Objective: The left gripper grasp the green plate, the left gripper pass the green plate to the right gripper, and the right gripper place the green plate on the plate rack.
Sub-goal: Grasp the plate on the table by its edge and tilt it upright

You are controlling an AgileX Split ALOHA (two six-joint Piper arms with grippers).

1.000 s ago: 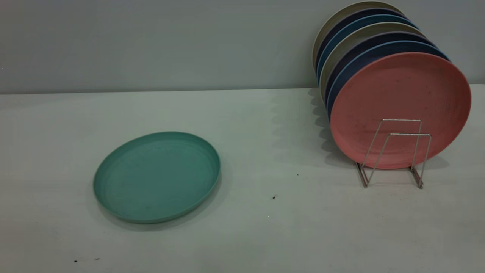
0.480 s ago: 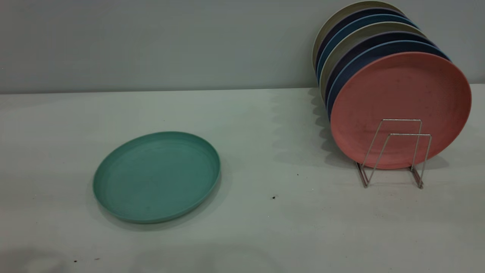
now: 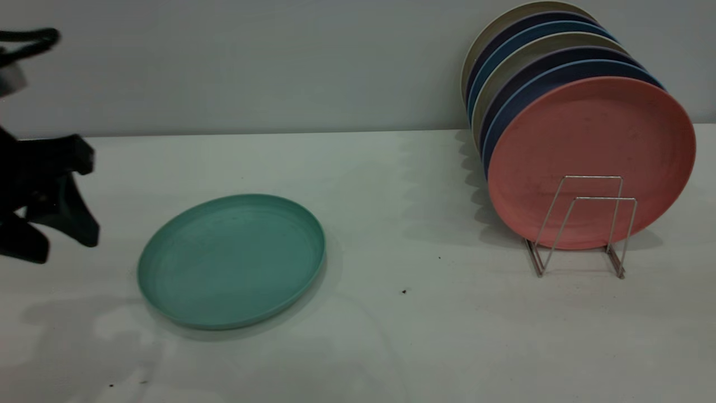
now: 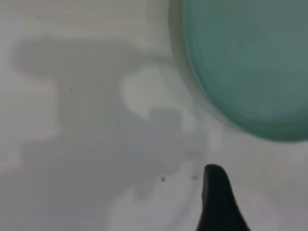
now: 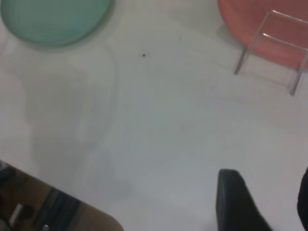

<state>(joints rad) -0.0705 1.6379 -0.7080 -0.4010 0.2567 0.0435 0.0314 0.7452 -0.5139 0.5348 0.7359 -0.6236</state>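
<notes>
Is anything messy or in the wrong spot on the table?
The green plate lies flat on the table by itself, while the other plates, with the pink plate in front, stand in the plate rack. A few dark specks dot the table. Nothing looks broken or spilled.

Soft even light, faint table shadows, both wrist views blurred

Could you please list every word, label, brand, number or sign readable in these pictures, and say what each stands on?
None can be read.
The round teal-green plastic plate, the salmon-pink plate, the blue and beige plates behind it, the silver wire plate rack and the black left gripper show no text.
</notes>
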